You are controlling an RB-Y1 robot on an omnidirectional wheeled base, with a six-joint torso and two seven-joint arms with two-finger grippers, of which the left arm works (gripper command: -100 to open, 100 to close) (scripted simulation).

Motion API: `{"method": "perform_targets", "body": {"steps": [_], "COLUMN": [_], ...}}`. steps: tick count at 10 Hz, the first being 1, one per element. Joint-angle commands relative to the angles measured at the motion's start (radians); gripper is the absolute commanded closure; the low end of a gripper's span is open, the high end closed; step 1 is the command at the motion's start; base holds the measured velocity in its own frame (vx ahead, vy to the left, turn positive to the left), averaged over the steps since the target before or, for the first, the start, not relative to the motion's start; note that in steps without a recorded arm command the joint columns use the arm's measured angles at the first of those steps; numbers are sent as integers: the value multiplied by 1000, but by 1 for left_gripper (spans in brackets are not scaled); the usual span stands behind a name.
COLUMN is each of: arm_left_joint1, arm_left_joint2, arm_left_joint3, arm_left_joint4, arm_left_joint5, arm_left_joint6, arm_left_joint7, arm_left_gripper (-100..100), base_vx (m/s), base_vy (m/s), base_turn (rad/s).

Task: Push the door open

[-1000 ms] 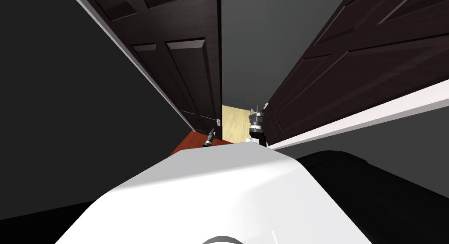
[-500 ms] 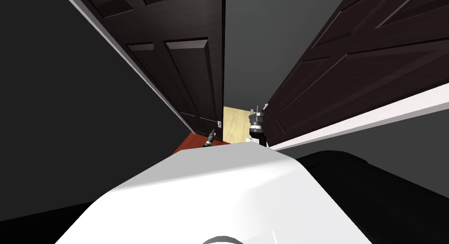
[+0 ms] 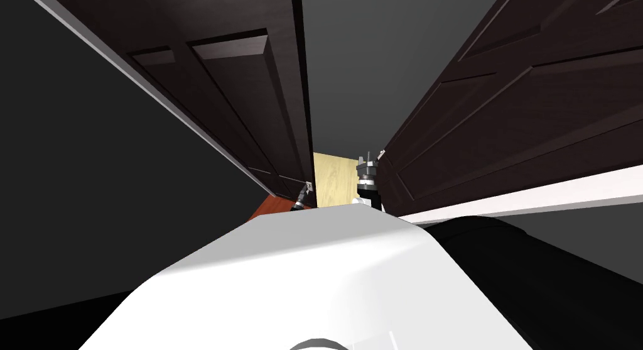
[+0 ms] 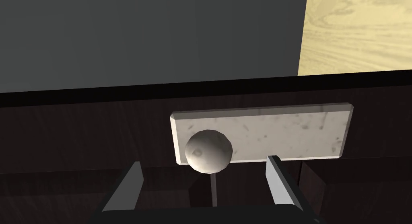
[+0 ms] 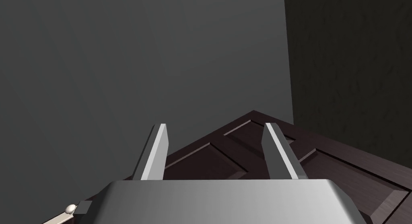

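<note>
Left pincer is at the dark panelled door, its blades apart and clamped on nothing. In the head view this door is on my left and swung ajar. A second dark door angles away on my right above a white frame. Between the two doors show a grey wall and pale wood floor. Right pincer is raised beside the second door, blades apart and empty. On the left door, a mottled grey plate carries a round pale knob, which sits between the left blades, nearer one.
</note>
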Motion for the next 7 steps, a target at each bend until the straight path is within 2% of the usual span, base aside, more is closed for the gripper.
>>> {"method": "perform_targets", "body": {"steps": [1,2,3,7], "arm_left_joint1": [-5,-3,-3,-3], "arm_left_joint2": [-5,-3,-3,-3], "arm_left_joint3": [5,3,3,3], "arm_left_joint4": [8,4,4,4], "arm_left_joint5": [1,1,1,1], "arm_left_joint6": [-2,-1,-1,-1], "arm_left_joint7": [-2,-1,-1,-1], "arm_left_gripper": [-100,-100,100,100], "base_vx": [209,91,-19,-17], "base_vy": [-73,-32,4,7], "base_turn": [-28,4,8,-6]}}
